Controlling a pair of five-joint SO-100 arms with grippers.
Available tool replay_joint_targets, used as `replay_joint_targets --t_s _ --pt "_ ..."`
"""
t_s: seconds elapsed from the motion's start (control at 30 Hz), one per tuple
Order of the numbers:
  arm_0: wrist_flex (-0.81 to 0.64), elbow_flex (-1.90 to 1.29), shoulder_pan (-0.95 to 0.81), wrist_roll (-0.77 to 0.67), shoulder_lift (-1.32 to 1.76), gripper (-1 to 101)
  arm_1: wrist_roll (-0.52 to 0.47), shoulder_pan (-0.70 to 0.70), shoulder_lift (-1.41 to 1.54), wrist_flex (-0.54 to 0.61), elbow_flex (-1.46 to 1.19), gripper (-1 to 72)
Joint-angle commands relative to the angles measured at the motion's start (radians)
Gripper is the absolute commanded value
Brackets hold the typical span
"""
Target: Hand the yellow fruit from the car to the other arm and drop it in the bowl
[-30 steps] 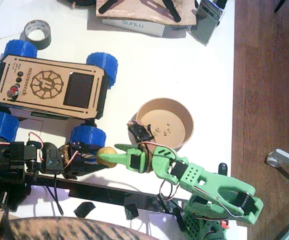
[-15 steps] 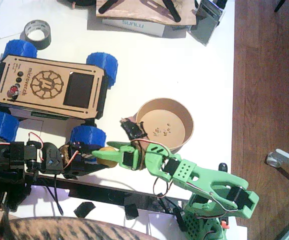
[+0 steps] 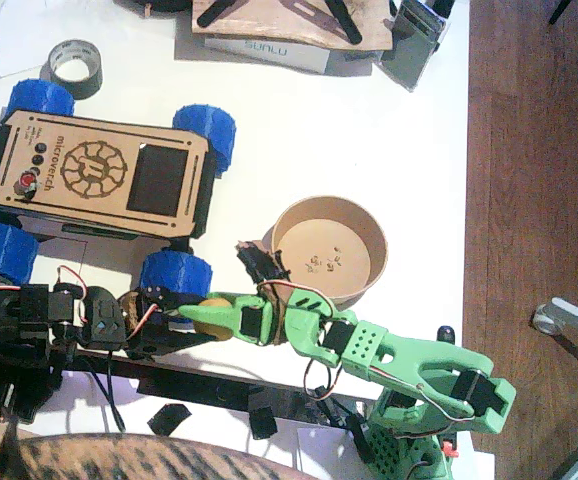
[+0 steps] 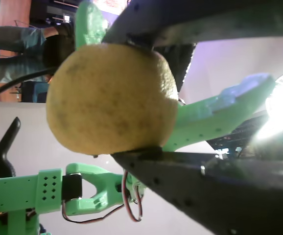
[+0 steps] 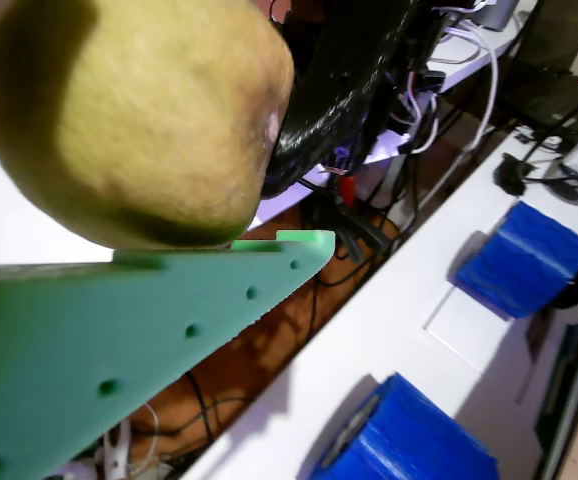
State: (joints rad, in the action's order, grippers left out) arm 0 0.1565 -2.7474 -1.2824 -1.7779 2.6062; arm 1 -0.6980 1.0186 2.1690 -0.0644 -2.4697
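Yellow fruit (image 3: 209, 315) sits between two pincers, at about 8 o'clock from the bowl (image 3: 330, 250) and just below the car's near blue wheel (image 3: 176, 274). From above, the fruit is mostly hidden. The left gripper (image 3: 191, 322), the black one, comes in from 9 o'clock. The right gripper (image 3: 201, 310), the green one, comes in from 3 o'clock.

In a wrist view, the fruit (image 4: 112, 98) looks big, and the black fingers (image 4: 205, 191) squeeze it above and below, so the black pincer is clamped on it. Green fingers (image 4: 220, 115) sit behind the fruit there.

In a wrist view, one flat green finger (image 5: 149, 340) touches the fruit (image 5: 134, 115) from underneath. I cannot tell if the green pincer has clamped down. Blue wheels (image 5: 524, 260) show at 4 o'clock.

The car (image 3: 99, 175) stands at 10 o'clock from the bowl, on the white table (image 3: 369, 130)
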Motion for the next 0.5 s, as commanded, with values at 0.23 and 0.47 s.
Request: replay_joint_targets --t_s 0.23,0.47 --pt "-0.038 0.015 0.006 -0.014 -0.005 0 0.095 0.067 -0.009 -0.067 0.072 33.3" --pt "-0.044 0.015 0.006 -0.014 -0.005 0 0.005 0.078 -0.005 -0.114 0.078 14.2"
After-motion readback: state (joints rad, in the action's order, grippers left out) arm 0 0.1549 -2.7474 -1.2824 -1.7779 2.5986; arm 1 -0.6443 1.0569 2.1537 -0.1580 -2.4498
